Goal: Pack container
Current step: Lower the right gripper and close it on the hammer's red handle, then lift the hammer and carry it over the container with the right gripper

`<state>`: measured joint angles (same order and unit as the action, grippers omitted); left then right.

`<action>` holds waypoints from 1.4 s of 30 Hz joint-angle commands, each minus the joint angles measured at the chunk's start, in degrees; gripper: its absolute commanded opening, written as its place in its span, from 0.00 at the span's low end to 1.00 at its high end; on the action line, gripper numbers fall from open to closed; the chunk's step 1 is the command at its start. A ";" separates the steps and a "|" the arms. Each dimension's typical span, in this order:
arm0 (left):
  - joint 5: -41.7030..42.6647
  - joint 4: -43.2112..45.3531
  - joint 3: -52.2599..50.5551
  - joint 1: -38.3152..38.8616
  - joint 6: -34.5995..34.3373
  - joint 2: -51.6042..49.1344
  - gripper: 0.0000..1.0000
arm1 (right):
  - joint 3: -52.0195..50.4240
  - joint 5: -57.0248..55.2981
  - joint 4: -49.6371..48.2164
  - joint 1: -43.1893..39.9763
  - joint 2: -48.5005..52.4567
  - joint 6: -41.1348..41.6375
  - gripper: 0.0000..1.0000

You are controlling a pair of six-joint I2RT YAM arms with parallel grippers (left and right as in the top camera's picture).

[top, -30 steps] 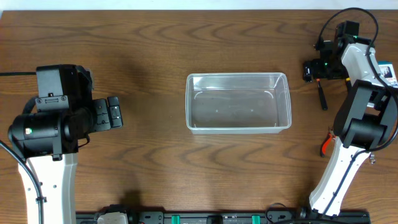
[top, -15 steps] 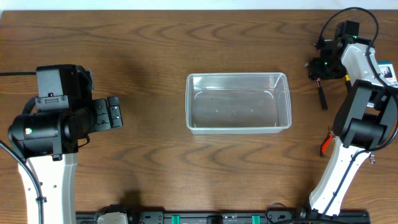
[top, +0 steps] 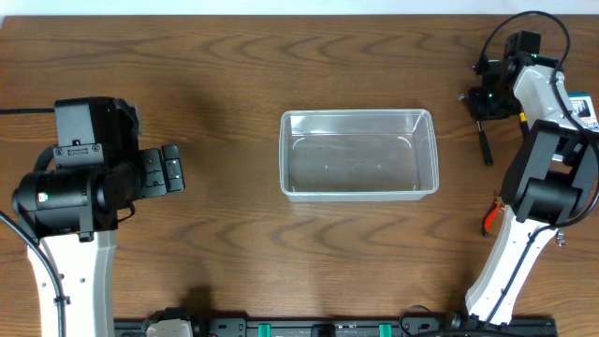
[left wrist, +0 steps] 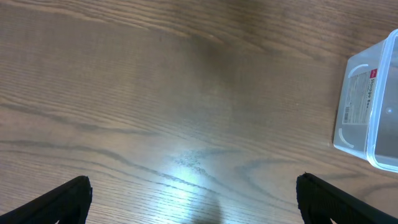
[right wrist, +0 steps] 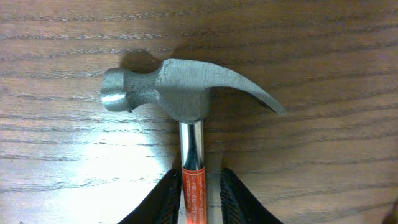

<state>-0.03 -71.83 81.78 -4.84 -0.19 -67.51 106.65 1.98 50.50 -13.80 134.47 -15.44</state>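
Note:
The container (top: 359,114), a clear plastic tub, stands empty at mid-table; one corner of it shows in the left wrist view (left wrist: 367,106). A claw hammer (right wrist: 186,93) with a steel head and an orange label on its shaft lies flat at the far right, its black handle (top: 485,145) pointing toward the front. My right gripper (right wrist: 200,177) (top: 482,103) has closed in around the shaft just below the head, with its left pad against it and its right pad a sliver off. On the left my left gripper (top: 173,170) (left wrist: 193,180) hangs open over bare wood.
A red-handled tool (top: 489,217) lies partly under the right arm near the right edge. A small blue-and-white box (top: 582,108) sits at the far right behind that arm. Arm bases stand at the front left and front right.
The right gripper's jaws have narrowed from wide open to close around the hammer shaft. The hammer, container and left arm have not moved.

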 commanded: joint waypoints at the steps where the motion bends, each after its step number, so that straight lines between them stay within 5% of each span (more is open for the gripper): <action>1: -0.46 -0.15 0.20 -0.28 -0.55 -0.33 0.98 | -0.48 0.00 0.26 -0.13 1.01 0.02 0.24; 8: -0.46 -0.15 0.20 -0.28 -0.55 -0.33 0.98 | 0.74 -0.02 1.36 0.37 0.96 0.00 0.05; 17: -0.46 -0.15 0.20 -0.28 -0.55 -0.33 0.98 | 9.68 0.00 7.50 0.94 0.94 0.00 0.06; 28: -0.46 -0.15 0.20 -0.28 -0.55 -0.33 0.98 | 34.03 1.51 26.29 3.54 0.85 -0.98 0.07; 42: -0.46 -0.15 0.20 -0.28 -0.55 -0.33 0.98 | 51.91 4.52 44.76 18.45 0.85 -12.94 0.10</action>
<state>-0.03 -71.83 81.78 -4.84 -0.19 -67.51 156.90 5.45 94.32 1.34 135.66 -24.99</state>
